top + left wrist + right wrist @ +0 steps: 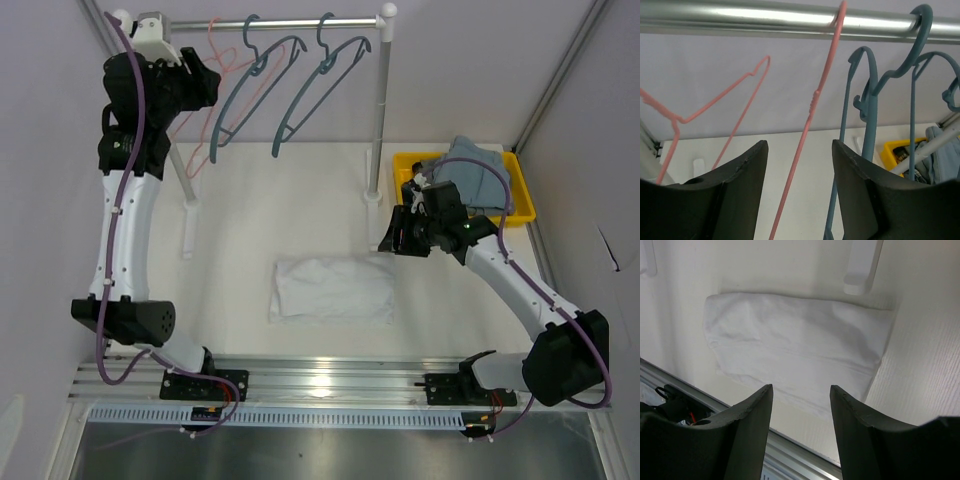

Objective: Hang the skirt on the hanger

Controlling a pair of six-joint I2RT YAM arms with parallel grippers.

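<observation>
On the table [250,215], folded white skirt [333,290], long axis left-right, left claw [800,150] spread, right claw [801,390] spread

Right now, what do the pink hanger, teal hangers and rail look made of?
Pink hanger: thin wire, likely coated metal; its neck shows a twist. Teal hangers: thicker, flat-sectioned, matte, probably moulded plastic. Rail: shiny round tube with a bright streak, looks like polished metal.
</observation>
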